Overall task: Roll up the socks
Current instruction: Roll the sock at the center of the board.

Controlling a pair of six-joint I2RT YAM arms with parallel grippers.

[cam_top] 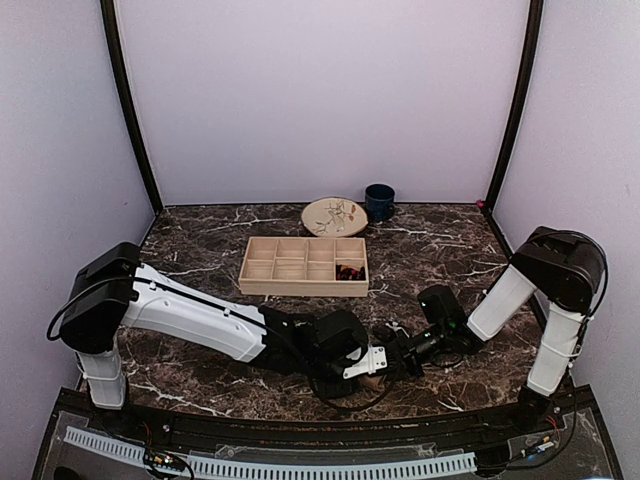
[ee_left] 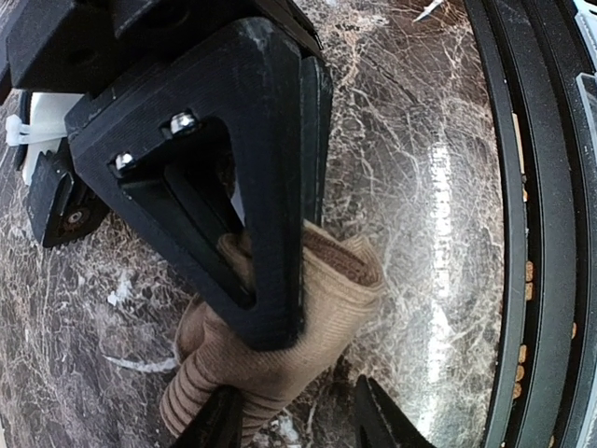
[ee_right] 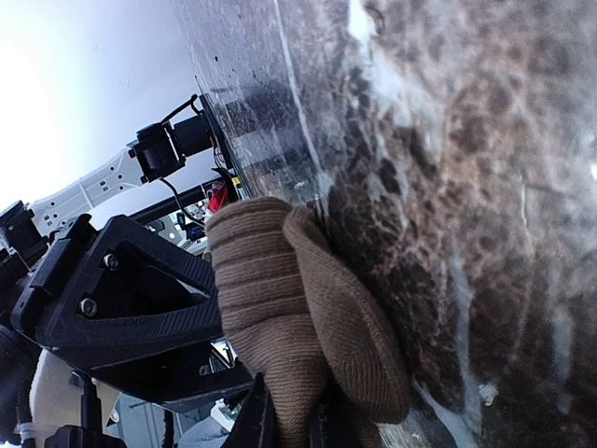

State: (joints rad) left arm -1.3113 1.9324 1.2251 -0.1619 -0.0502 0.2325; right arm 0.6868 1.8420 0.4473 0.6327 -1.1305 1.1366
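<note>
We find the plain tan-brown ribbed fabric sock (ee_left: 340, 289) low on the dark veined marble table (ee_left: 410, 187), near its front edge, bunched between the two claws. The right gripper (ee_right: 289, 422) is pinched closed on a fold of it, and in the left wrist view its big black finger lies across the fabric. The left gripper (ee_left: 298, 425) stands with its jaws apart. One finger is against the ribbed cuff and the other is clear of the cloth with bare marble between, so it grips nothing. From above, the sock is hidden under the two wrists. A small dark, red-flecked bundle (cam_top: 348, 270) lies in the near right compartment of the pale wooden divided tray (cam_top: 300, 288). We take it for the second sock, though it is too small to be sure.

We judge the roll half formed, with the body folded over and the cuff loose. To do this step well, we hold the right pinch firm as the anchor. We bring the left jaws around the cuff rather than beside it, close on both layers, and turn the cuff over the bundle without dragging it along the marble. The risk is that the soft fabric springs open if either claw lets go early.
</note>
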